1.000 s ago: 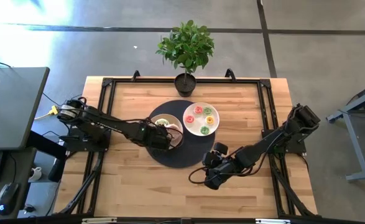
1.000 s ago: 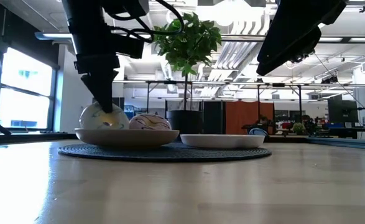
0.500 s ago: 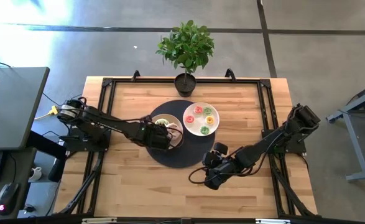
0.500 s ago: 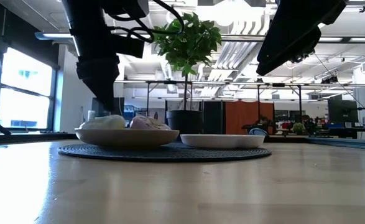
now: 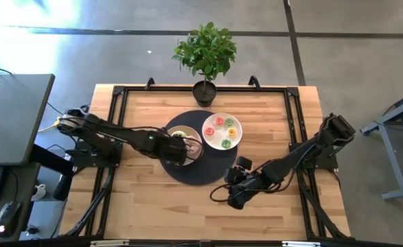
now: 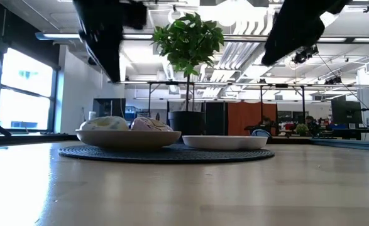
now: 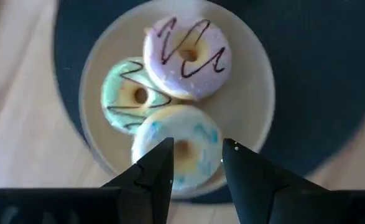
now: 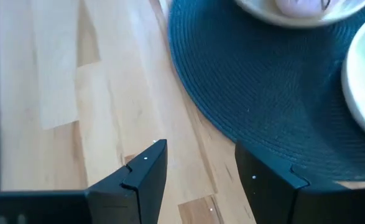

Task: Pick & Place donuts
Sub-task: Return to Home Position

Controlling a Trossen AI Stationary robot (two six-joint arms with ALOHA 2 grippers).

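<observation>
Three larger donuts lie flat on the left white plate [image 7: 250, 93]: pink/white-iced with dark drizzle [image 7: 187, 56], green-iced [image 7: 135, 96] and cream-iced [image 7: 177, 146]. My left gripper [image 7: 198, 155] hangs open above the cream one, clear of it; in the low view it [image 6: 112, 69] sits well above the plate [image 6: 127, 135]. Several tiny donuts [image 5: 226, 132] lie on the right plate [image 5: 213, 140]. Both plates stand on a dark round mat [image 5: 201, 171]. My right gripper [image 8: 198, 162] waits open over bare wood by the mat's near right edge [image 5: 235, 195].
A potted plant [image 5: 205, 55] stands at the far edge of the table behind the mat. Black frame rails [image 5: 112, 137] run along the table's left and right sides. Bare wood [image 5: 146, 199] lies on the near side of the mat.
My left gripper has let go of the cream-iced donut and risen straight up off the left plate. The donut, which stood up high in the fingers a second ago, now lies flat on the plate beside the other two.
</observation>
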